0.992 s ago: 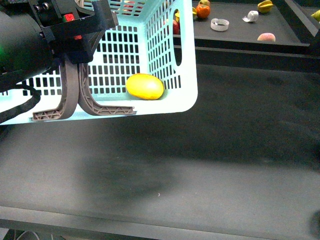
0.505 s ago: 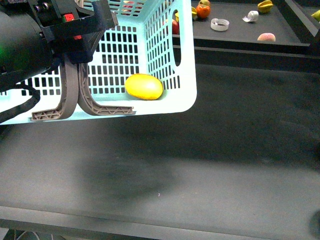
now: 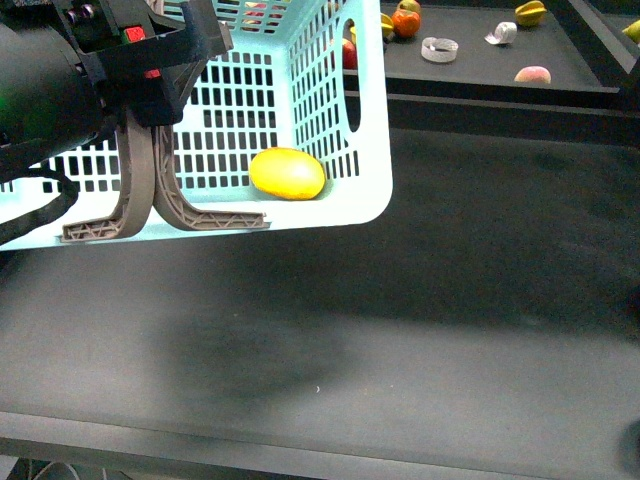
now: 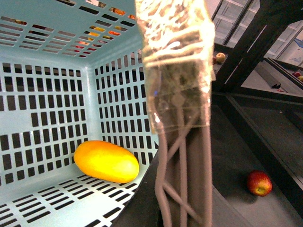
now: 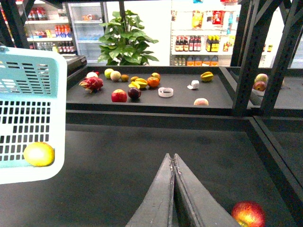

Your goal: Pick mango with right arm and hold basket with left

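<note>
The basket (image 3: 340,110) runs past the front view's top and left edges. The left arm (image 3: 40,100) hides part of its left side.

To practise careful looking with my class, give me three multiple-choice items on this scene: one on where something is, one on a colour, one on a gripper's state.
1. Where is the mango? A on the table; B inside the basket; C on the back shelf.
2. What colour is the basket? A red; B white; C light turquoise.
3. The right gripper is: A shut and empty; B wide open; C shut on the mango.
Answers: 1 B, it lies on the basket's floor near a corner. 2 C, its slotted walls are light turquoise. 3 A, its fingers meet with nothing between them.
</note>
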Controlling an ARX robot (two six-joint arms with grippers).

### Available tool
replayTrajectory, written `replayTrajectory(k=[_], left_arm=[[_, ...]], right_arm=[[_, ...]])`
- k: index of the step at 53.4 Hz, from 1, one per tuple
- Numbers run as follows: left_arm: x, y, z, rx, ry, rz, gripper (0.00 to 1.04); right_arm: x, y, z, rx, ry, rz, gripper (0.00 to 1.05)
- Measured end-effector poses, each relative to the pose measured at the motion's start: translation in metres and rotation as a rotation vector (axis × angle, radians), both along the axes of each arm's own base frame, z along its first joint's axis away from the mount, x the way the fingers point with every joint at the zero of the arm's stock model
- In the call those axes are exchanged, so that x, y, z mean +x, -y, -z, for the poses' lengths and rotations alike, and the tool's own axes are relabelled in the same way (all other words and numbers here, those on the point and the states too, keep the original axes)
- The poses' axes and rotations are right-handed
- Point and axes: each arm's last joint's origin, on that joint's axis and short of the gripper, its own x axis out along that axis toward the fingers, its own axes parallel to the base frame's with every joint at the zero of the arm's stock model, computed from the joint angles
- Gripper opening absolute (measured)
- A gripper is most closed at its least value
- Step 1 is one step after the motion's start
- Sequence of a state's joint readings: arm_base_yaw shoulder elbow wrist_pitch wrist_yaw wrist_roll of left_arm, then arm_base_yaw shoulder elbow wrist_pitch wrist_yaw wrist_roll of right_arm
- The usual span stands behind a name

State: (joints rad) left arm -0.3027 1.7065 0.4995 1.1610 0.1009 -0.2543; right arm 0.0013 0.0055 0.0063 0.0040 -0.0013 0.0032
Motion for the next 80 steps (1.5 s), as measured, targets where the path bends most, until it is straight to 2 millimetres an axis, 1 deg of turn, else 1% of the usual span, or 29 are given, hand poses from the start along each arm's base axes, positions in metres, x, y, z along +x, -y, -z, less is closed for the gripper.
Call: replayTrajectory(k=[41, 43, 46, 47, 49, 53, 54, 60, 61, 63, 71, 72, 75, 80], left_arm=[[0.0000, 0.0000, 0.0000, -0.001, 0.000, 0.000, 0.06], [0.0000, 0.0000, 0.0000, -0.001, 0.000, 0.000, 0.06], [0.0000, 0.0000, 0.0000, -0.001, 0.000, 0.000, 0.06], [0.0000, 0.0000, 0.0000, -0.001, 0.000, 0.000, 0.06], [0.0000, 0.0000, 0.0000, -0.001, 0.000, 0.000, 0.06], [0.0000, 0.0000, 0.0000, -0.001, 0.000, 0.000, 0.06], [0.0000, 0.0000, 0.0000, -0.001, 0.000, 0.000, 0.06], [0.0000, 0.0000, 0.0000, -0.001, 0.000, 0.000, 0.06], [0.0000, 0.0000, 0.0000, -0.001, 0.000, 0.000, 0.06], [0.0000, 0.0000, 0.0000, -0.001, 0.000, 0.000, 0.06], [0.0000, 0.0000, 0.0000, -0.001, 0.000, 0.000, 0.06], [0.0000, 0.0000, 0.0000, -0.001, 0.000, 0.000, 0.06], [0.0000, 0.0000, 0.0000, -0.001, 0.000, 0.000, 0.06], [0.0000, 0.0000, 0.0000, -0.001, 0.000, 0.000, 0.06]], right_arm=[[0.0000, 0.0000, 0.0002, -0.002, -0.002, 0.000, 0.03], [0.0000, 0.0000, 0.0002, -0.001, -0.002, 0.000, 0.07], [0.0000, 0.0000, 0.0002, -0.002, -0.002, 0.000, 0.18], [0.0000, 0.0000, 0.0002, -0.001, -0.002, 0.000, 0.19], [0.0000, 0.0000, 0.0002, -0.001, -0.002, 0.000, 0.26], [0.0000, 0.0000, 0.0002, -0.001, -0.002, 0.000, 0.44], [0.0000, 0.0000, 0.0002, -0.002, -0.002, 0.000, 0.46], [0.0000, 0.0000, 0.0002, -0.002, -0.002, 0.000, 0.65], [0.0000, 0.0000, 0.0002, -0.002, -0.002, 0.000, 0.67], [0.0000, 0.0000, 0.0002, -0.002, -0.002, 0.000, 0.74], [0.0000, 0.0000, 0.0002, -0.001, -0.002, 0.000, 0.97], [0.0000, 0.0000, 0.0002, 0.000, -0.002, 0.000, 0.98], [0.0000, 0.0000, 0.0002, -0.001, -0.002, 0.000, 0.96], [0.0000, 0.0000, 0.0002, -0.001, -0.002, 0.000, 0.96]])
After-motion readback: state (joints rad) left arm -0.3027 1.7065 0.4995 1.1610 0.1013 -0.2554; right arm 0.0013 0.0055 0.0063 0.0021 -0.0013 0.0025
